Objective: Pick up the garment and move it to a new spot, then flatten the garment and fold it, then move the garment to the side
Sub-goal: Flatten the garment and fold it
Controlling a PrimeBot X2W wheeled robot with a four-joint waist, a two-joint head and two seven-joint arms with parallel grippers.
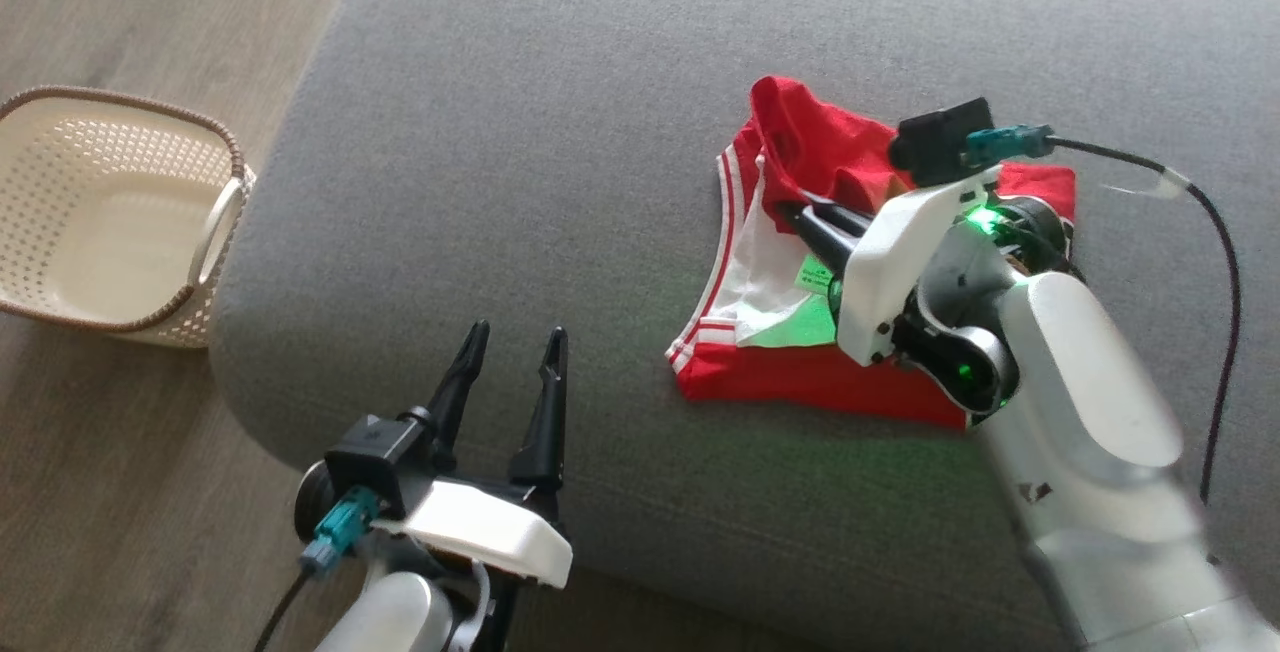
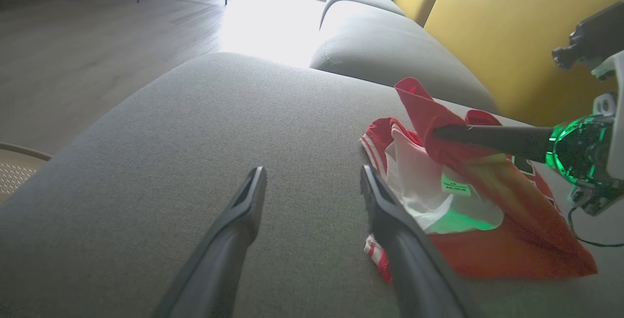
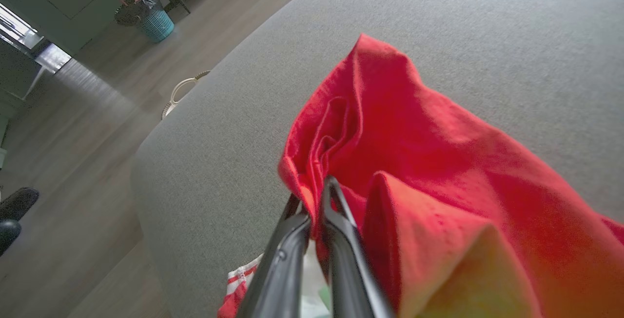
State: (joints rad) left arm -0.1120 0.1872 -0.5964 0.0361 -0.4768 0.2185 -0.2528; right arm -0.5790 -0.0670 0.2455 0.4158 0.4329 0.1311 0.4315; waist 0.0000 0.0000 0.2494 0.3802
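Currently right gripper (image 1: 792,212) clamps a raised fold of red garment (image 1: 800,387) on sofa cushion (image 1: 550,132); left gripper (image 1: 518,332) spread, empty.

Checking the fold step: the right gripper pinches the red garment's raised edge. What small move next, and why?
Probably carry that edge over the exposed white lining and lower it. The right gripper is shut on the garment, flap raised; the left gripper hangs open, apart.

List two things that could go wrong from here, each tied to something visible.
The right gripper pinches only a small fold of the garment; lifted further, it may slip out. The left gripper is open and apart from the garment, so a one-armed lift could leave it bunched and hard to flatten.
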